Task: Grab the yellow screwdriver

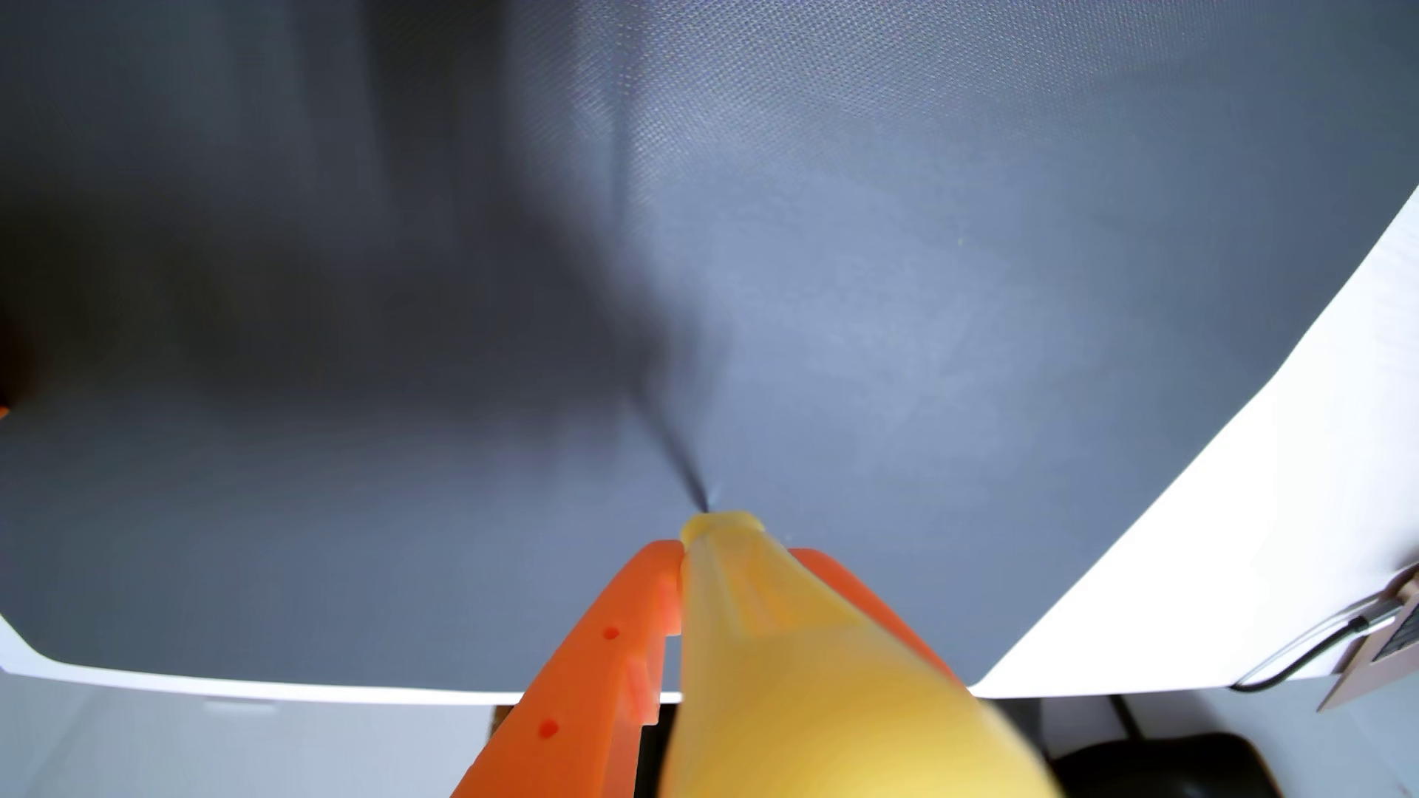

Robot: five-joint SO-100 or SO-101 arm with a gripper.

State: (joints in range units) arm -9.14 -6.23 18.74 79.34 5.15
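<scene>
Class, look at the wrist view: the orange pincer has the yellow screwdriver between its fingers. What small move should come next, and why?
Probably a short, slow lift straight up. The pincer looks shut on the yellow screwdriver, with an orange finger on each side of the handle, and the thin dark shaft points down toward the grey mat.

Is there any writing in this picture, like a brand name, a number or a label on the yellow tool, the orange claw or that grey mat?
None can be read.
Yellow screwdriver: plain handle, blurred close to the lens, no lettering visible.
Orange gripper: only small holes, no marks.
Grey mat: woven texture, no print.
Device at the right edge: too small and cut off to tell.
</scene>
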